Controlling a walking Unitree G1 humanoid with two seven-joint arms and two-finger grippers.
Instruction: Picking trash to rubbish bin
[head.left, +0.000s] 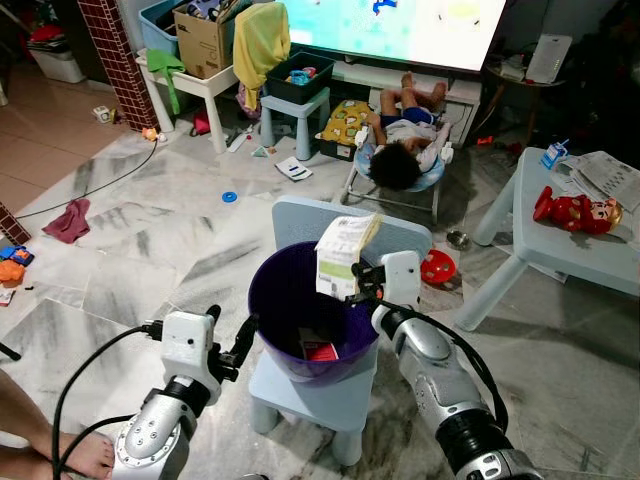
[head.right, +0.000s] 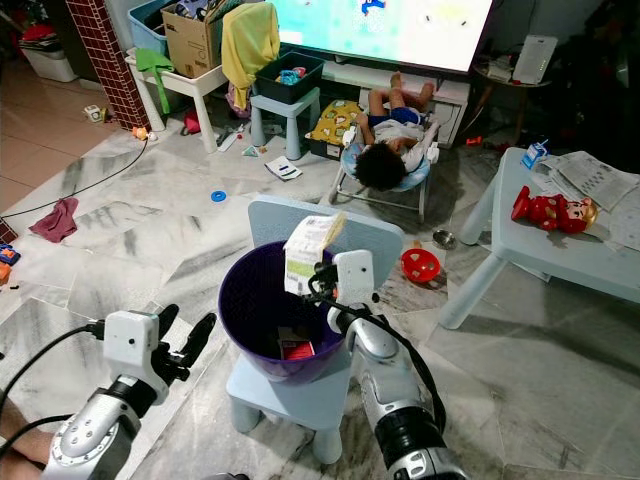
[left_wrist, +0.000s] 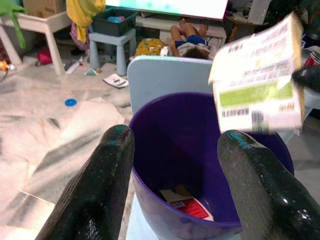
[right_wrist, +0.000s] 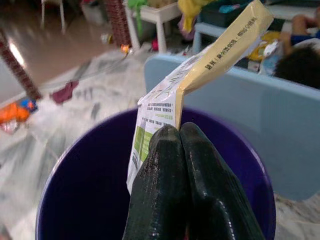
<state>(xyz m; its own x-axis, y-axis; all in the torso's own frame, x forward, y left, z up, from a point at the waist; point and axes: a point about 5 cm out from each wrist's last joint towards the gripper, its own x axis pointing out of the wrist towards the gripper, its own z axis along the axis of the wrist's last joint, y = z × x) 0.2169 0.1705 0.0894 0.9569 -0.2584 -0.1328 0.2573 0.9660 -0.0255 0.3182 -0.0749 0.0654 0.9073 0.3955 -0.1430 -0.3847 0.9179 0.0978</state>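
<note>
A purple bin (head.left: 300, 345) stands on a small light-blue chair (head.left: 330, 405), with a red wrapper (head.left: 321, 351) lying at its bottom. My right gripper (head.left: 357, 287) is shut on a flattened white, green and yellow carton (head.left: 343, 252), held upright over the bin's right rim. In the right wrist view its fingers (right_wrist: 185, 190) pinch the carton (right_wrist: 205, 75) above the bin (right_wrist: 75, 195). My left gripper (head.left: 232, 352) hangs open just outside the bin's left rim, nothing between its fingers (left_wrist: 95, 190).
A child lies in a bouncer seat (head.left: 400, 165) beyond the chair, below a TV. A light-blue table (head.left: 560, 250) with a red toy (head.left: 575, 210) stands at right. A person's bare foot (head.left: 60, 460) is at lower left. Toys and a cloth (head.left: 68, 220) litter the marble floor.
</note>
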